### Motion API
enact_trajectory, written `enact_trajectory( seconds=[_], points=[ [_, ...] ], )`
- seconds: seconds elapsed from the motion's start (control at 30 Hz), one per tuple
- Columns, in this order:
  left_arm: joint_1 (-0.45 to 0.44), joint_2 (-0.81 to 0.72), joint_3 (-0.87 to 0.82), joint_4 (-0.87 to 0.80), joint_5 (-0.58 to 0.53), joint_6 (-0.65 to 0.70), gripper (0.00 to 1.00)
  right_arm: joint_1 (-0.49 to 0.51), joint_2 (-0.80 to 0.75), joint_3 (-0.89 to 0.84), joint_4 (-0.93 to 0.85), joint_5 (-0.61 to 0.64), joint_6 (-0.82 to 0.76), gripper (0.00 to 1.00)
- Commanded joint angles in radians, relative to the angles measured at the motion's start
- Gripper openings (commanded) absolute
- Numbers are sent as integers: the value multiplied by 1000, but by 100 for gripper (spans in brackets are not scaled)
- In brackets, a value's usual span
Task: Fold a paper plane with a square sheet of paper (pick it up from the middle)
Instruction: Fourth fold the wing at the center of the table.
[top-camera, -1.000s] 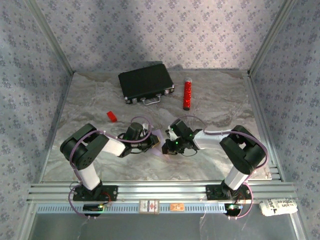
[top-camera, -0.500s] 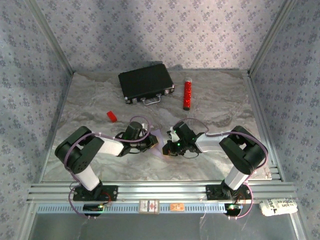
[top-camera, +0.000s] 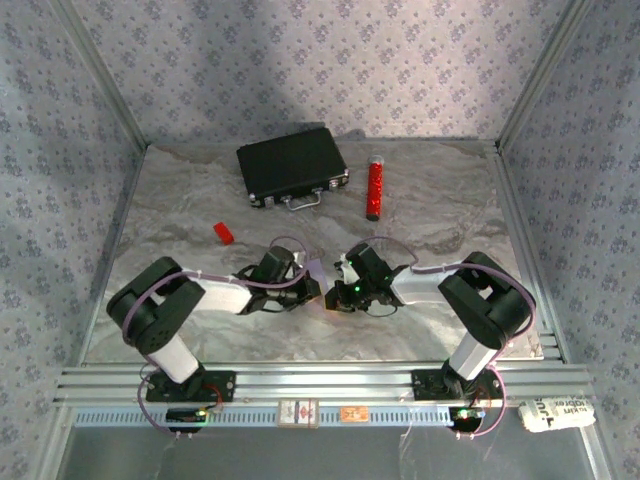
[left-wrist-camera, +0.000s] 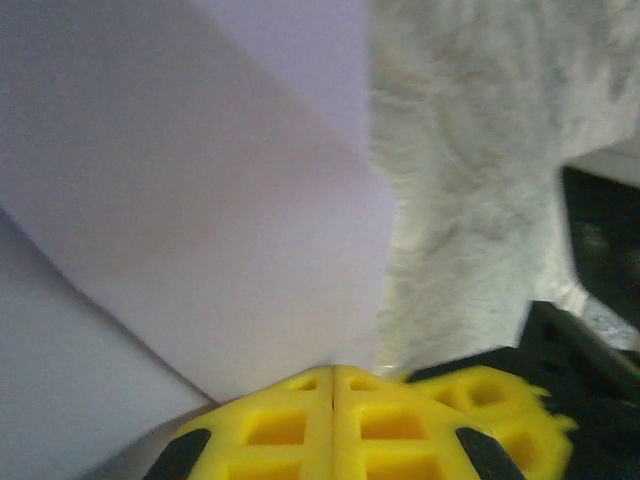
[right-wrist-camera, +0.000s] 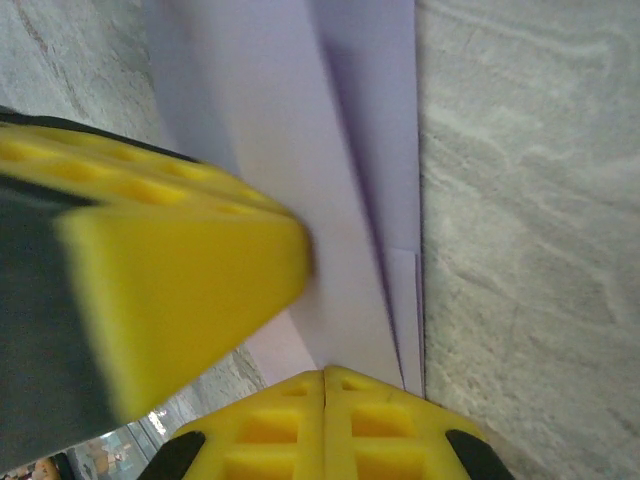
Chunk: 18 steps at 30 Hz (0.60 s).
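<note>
table (top-camera: 450, 200): marbled grey-white top, carries the items below.
black case (top-camera: 292, 165): closed, lying flat at the far middle, handle on its near side.
red cylinder (top-camera: 374, 190): lying right of the black case, near it but apart, pale cap at the far end.
red block (top-camera: 223, 232): small, left of centre, well apart from the black case.
walls (top-camera: 320, 60): floral-patterned, on three sides.

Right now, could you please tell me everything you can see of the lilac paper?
The lilac paper is thin, matte and pale, folded into overlapping layers with straight creases. It sits on the marbled table between the two arms. The shut left tool and shut right tool both have tips against it; whether either pinches it I cannot tell.
</note>
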Motion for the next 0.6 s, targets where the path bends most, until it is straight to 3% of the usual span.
enact_trajectory(
  seconds=[0.0,0.27,0.57],
  points=[
    [-3,45,21,4,-3,-4,4,-3,38,-40,-75,44,9,0],
    [-1,20,8,-129,-80,6,2,-1,6,-25,-89,39,-2,0],
    [0,44,13,-71,-47,3,2,0,-47,53,-72,21,11,0]
  ],
)
